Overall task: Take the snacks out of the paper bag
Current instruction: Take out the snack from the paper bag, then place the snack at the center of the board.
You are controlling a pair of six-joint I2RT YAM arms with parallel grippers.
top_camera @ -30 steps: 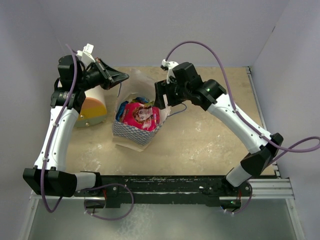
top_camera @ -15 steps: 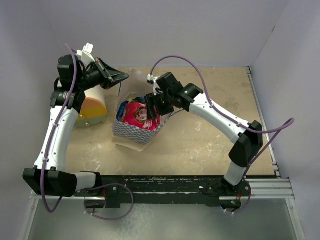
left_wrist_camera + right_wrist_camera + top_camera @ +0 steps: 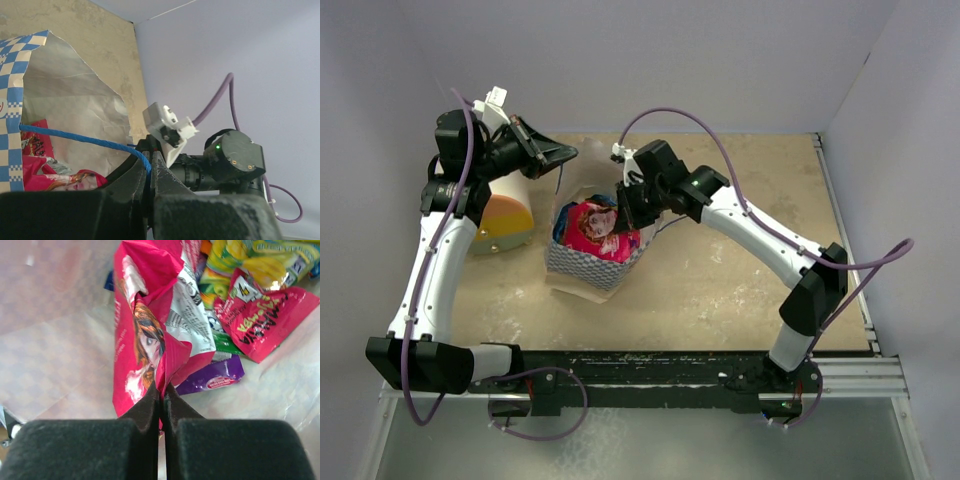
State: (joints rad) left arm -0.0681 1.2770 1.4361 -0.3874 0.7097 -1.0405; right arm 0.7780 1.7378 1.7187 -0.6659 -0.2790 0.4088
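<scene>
The blue-and-white checkered paper bag (image 3: 586,264) stands upright mid-table, its mouth open. My left gripper (image 3: 565,152) is shut on the bag's thin blue cord handle (image 3: 75,139) and holds it up behind the bag (image 3: 15,75). My right gripper (image 3: 620,217) is down in the bag's mouth, shut on a fold of a pink-red snack packet (image 3: 145,315) that stands upright. Under and beside that packet lie a purple packet (image 3: 215,377), a second pink-red one (image 3: 265,320) and a yellow-green one (image 3: 250,260). In the top view the pink-red packet (image 3: 592,232) shows in the opening.
A white-and-orange cylinder (image 3: 505,215) lies left of the bag, under my left arm. Grey walls close the table at the back and on both sides. The right wrist's housing (image 3: 232,160) shows close behind my left fingers.
My right gripper came left and down into the bag's mouth, then shut on the pink-red packet. The left arm has kept still with the handle.
</scene>
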